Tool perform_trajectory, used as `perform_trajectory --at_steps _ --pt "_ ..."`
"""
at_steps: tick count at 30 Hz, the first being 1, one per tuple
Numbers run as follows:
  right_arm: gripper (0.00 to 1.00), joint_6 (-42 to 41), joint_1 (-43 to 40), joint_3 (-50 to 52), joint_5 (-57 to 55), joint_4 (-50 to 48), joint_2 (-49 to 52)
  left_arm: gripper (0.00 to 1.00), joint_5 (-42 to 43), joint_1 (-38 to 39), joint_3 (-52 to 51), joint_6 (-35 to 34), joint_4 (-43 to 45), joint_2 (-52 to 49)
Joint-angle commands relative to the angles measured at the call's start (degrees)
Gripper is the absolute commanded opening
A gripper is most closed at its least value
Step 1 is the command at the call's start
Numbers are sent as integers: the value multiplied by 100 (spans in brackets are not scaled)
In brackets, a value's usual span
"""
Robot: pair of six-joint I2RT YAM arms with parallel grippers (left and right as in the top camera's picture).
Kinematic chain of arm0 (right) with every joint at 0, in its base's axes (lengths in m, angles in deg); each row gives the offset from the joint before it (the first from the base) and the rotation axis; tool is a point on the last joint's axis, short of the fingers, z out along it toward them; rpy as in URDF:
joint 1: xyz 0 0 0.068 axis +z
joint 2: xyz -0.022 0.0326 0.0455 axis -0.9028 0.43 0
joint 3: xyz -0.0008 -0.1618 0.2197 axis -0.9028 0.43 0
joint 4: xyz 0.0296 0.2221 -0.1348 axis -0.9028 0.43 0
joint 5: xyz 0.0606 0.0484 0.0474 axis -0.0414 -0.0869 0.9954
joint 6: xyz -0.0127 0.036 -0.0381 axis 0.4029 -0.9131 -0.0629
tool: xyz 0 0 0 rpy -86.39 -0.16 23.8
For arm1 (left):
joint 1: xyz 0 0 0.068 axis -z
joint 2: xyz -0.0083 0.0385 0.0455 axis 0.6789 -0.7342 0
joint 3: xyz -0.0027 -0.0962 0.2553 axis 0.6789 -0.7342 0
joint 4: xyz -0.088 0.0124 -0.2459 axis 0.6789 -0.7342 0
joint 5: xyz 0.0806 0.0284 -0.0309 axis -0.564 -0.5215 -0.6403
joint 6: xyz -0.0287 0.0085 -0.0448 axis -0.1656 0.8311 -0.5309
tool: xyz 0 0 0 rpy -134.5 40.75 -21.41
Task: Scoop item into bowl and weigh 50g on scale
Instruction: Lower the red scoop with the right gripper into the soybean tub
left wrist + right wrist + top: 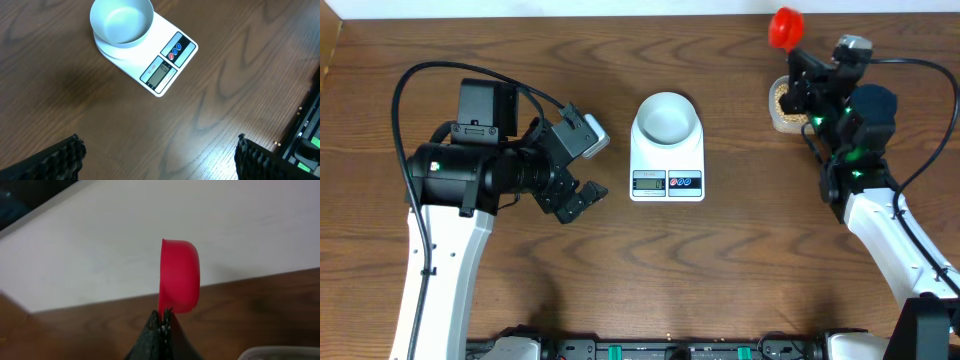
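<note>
The pale bowl (667, 117) stands empty on the white scale (667, 170) at mid table; both also show in the left wrist view, the bowl (121, 21) on the scale (167, 57). My left gripper (585, 170) hangs open left of the scale, with bare wood between its fingers (62, 160). My right gripper (794, 55) is at the far right, shut on the handle of a red scoop (784, 28), which shows edge-on above the fingertips (179, 275). Tan beans (781, 100) lie in a clear tub just below the scoop, partly hidden by the arm.
The tub's corner (282, 353) shows at the lower right of the right wrist view. The table's back edge meets a white wall (150, 230) just behind the scoop. A black rail with connectors (670, 350) runs along the table's front edge.
</note>
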Motion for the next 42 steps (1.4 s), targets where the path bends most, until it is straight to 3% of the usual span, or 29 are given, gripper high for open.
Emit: perform_trajectory --at_steps 1,8,14,18,26,32,42 --pt "1 339 -76 -127 988 358 -26 98 92 -28 144 -70 -35 -9" --pt "1 1102 -273 -310 1631 2124 -385 98 92 -28 144 -70 -35 -9" --pt "1 2227 -282 -1720 -278 5469 -728 98 90 -28 144 -70 -35 -9" --pt "1 2387 -299 -2590 -1200 7088 -675 98 92 -28 144 -70 -35 -9" --pt "1 2439 -310 -2730 -1187 7097 -901 98 92 -28 144 -70 -35 -9" --pt "1 2680 -304 -2723 -1956 6988 -280 98 92 -28 144 -68 -35 -9" --pt "1 2680 -310 -2728 -2000 6594 688 98 92 -28 144 -70 -35 -9"
